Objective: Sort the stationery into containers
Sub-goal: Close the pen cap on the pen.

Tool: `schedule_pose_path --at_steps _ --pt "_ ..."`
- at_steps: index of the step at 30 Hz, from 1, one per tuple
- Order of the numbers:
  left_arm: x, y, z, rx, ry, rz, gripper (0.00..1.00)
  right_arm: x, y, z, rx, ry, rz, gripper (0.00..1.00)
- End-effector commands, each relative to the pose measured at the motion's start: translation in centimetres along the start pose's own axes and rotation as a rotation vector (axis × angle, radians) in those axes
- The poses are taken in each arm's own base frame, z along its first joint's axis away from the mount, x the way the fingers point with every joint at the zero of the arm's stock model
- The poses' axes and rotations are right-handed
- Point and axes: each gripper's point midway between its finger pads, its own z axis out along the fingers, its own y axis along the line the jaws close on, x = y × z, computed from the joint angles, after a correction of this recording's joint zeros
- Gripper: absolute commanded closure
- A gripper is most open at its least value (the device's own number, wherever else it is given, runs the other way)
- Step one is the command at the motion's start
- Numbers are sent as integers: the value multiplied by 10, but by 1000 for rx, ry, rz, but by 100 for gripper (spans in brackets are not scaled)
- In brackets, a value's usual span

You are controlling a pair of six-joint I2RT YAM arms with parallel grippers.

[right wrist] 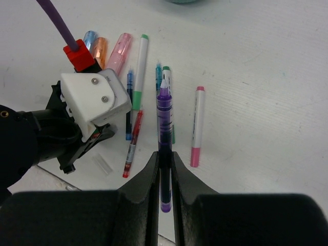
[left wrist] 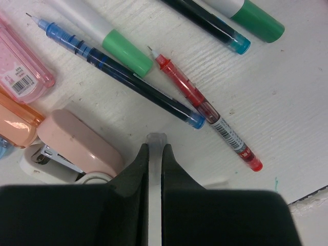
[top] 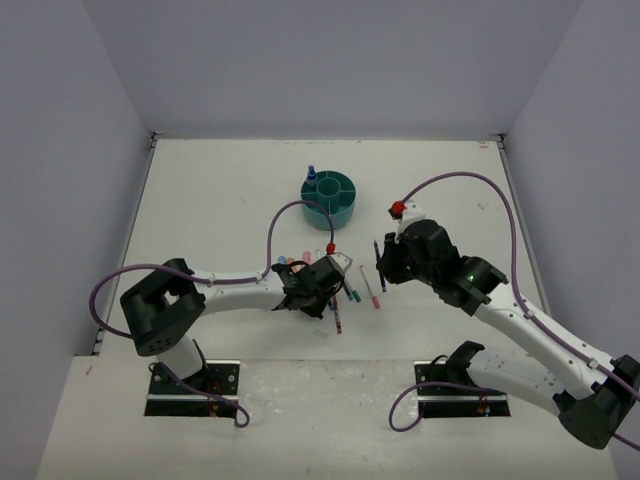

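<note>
The teal organiser (top: 329,193) stands at the table's far middle with a blue marker in one compartment. My left gripper (top: 325,285) hangs low over the pen cluster, its jaws (left wrist: 155,149) shut on a thin translucent piece (left wrist: 156,139). Beside it lie a red pen (left wrist: 205,110), a blue pen (left wrist: 118,72) and a green-capped white pen (left wrist: 110,36). My right gripper (top: 382,262) is shut on a purple pen (right wrist: 164,118) and holds it above the table, over the pens. A pink-capped pen (right wrist: 197,128) lies on the table below it.
A pink stapler (left wrist: 77,141), a pink case (left wrist: 23,66) and an orange marker (left wrist: 15,120) lie left of the left gripper. A teal pen (left wrist: 215,25) lies beyond. A small clear strip (right wrist: 101,165) lies near the table's front edge.
</note>
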Motion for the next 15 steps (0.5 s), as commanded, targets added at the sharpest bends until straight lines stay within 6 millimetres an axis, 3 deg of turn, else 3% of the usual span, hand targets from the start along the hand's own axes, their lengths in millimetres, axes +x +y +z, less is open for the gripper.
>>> schedule_pose_path --at_steps 1,6,11,15 --pt "5 4 -3 -12 13 -3 100 -11 15 -8 -86 -42 0 100" --pt "-34 -1 -27 -5 -126 -72 100 -9 43 -15 -272 -77 -31 100" --pt "-78 0 -59 -22 -282 -167 100 -11 48 -27 -347 -187 -28 100" --pt "-114 9 -94 -45 -450 -279 100 -28 60 -56 -461 -364 -27 100"
